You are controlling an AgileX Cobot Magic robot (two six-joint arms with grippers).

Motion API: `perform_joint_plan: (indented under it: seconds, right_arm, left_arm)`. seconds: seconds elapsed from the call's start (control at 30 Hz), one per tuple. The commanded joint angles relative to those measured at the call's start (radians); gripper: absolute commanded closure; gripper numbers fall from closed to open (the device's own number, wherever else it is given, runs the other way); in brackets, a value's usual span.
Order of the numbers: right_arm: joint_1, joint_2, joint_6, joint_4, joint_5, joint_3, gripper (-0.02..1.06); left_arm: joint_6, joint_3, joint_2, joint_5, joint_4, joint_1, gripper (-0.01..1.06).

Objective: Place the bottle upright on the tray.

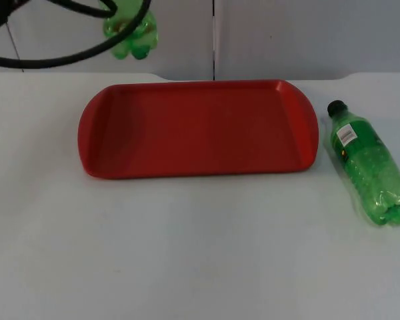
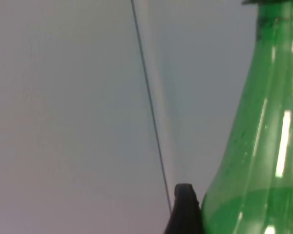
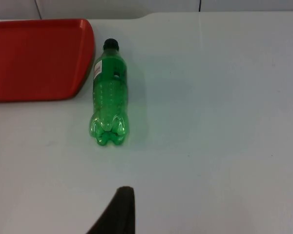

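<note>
A red tray [image 1: 200,127] lies empty at the middle of the table. One green bottle [image 1: 131,32] hangs in the air by the grey wall, above the table's far left, with my left gripper shut on it. In the left wrist view its shoulder and neck [image 2: 256,146] rise right beside my black fingertip [image 2: 184,207]. A second green bottle [image 1: 368,163] with a black cap lies on its side on the table, just right of the tray, cap toward the wall. My right gripper [image 3: 118,212] hovers over bare table, well short of this lying bottle [image 3: 109,92].
The grey partition wall [image 1: 287,33] closes off the back of the table. White table top [image 1: 187,253] stretches in front of the tray. The lying bottle rests close to the table's right side.
</note>
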Motion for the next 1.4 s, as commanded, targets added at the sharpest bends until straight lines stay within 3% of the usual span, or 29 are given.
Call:
perform_joint_plan:
  seconds: [0.0,0.73,1.37]
  right_arm:
    - [-0.006,-0.003,0.002,0.001,-0.005,0.002,0.06]
    - [-0.006,-0.003,0.002,0.001,-0.005,0.002,0.06]
    - [-0.006,-0.003,0.002,0.001,-0.005,0.002,0.06]
  left_arm:
    - [0.005,-0.041,0.06,-0.027,-0.02,0.0,1.05]
    - [0.005,-0.436,0.524,-0.076,-0.033,0.0,1.05]
    - [0.005,-0.505,0.69,-0.102,-0.055,0.0,1.05]
